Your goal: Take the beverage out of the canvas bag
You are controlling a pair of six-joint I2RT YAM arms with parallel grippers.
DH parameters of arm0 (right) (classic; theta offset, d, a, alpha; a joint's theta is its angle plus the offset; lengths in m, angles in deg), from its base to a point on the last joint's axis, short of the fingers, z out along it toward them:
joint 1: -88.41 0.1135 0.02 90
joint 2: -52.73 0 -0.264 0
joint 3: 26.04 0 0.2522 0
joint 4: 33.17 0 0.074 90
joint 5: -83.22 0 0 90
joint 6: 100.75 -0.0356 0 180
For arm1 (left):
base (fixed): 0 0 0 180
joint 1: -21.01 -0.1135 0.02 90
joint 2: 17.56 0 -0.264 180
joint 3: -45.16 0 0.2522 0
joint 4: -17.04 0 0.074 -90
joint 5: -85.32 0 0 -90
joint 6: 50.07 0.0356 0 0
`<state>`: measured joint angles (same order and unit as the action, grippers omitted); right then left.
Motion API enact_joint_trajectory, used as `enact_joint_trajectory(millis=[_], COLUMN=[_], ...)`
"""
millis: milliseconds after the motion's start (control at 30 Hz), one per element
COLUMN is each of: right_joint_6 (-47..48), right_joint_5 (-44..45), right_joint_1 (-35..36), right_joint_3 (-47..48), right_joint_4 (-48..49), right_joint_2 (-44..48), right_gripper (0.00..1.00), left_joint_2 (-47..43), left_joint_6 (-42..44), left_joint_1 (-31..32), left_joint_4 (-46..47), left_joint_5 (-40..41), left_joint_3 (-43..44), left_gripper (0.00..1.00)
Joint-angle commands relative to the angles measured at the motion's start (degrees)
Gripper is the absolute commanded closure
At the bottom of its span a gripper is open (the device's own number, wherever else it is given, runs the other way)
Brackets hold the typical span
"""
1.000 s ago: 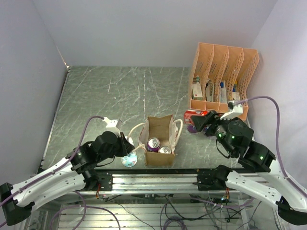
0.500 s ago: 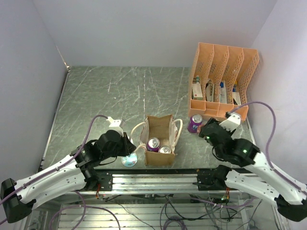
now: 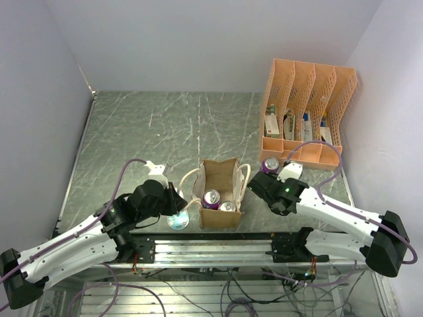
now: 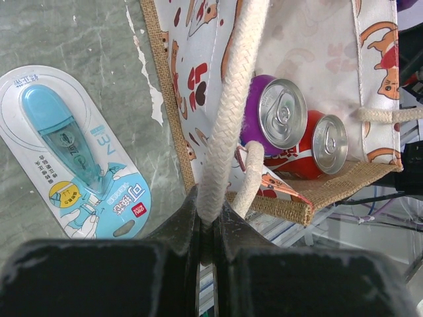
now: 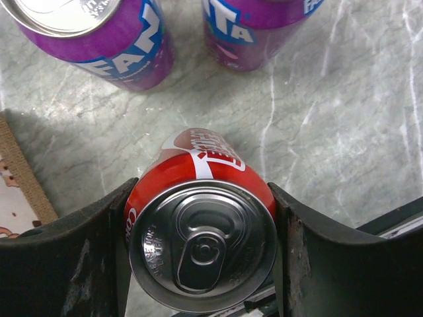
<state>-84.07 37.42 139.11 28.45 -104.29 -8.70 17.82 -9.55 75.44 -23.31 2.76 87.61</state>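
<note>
We grip a red can (image 5: 201, 228) snugly in the right pincer (image 5: 200, 259), outside the canvas bag (image 3: 220, 220), over the table (image 5: 330, 132) by two purple cans (image 5: 106, 46); the left pincer (image 4: 208, 228) pinches a cream handle (image 4: 231, 112), likely steadying the bag for lifting

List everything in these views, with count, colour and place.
bag: one, tan with cream handles, near edge of the table, centre
purple can in the bag: one, purple, inside the bag
red can in the bag: one, red, inside, beside the purple one
purple cans on the table: two, purple, right of the bag
red can outside the bag: one, red, between the right hand's fingers
correction tape pack: one, blue and white, left of the bag
file rack: one, orange, far right corner, small items inside
table: one, grey-green marble
left hand: black, pinching a rope handle
right hand: black, around the red can
</note>
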Motion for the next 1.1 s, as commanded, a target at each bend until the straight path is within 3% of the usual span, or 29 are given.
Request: enact_joint_trajectory(millis=[0,233,700,867,1067], right_joint_6=[-2.5,-1.4,-3.1,-2.1,-0.2], right_joint_5=[1.1,-0.2,0.0,0.0,-0.9], right_joint_1=[-0.1,-0.1,-0.1,0.0,-0.1], right_joint_3=[1.4,-0.2,0.5,0.8,0.1], right_joint_4=[5.0,8.8,6.8,7.1,8.7], right_joint_2=[-0.3,-0.5,-5.8,-6.6,-5.1], right_gripper=[1.0,1.0,0.98,0.75,0.55], left_joint_2=[-0.9,-1.1,-2.5,-3.1,-3.7], left_joint_6=[0.5,0.5,0.0,-0.1,-0.3], left_joint_1=[-0.2,-0.2,-0.1,-0.2,-0.2], left_joint_4=[-1.3,-1.3,-2.5,-2.9,-3.0], left_joint_5=[0.0,0.0,0.2,0.3,0.2], left_joint_3=[0.0,-0.3,-0.4,-0.4,-0.5], left_gripper=[0.93,0.93,0.93,0.93,0.93])
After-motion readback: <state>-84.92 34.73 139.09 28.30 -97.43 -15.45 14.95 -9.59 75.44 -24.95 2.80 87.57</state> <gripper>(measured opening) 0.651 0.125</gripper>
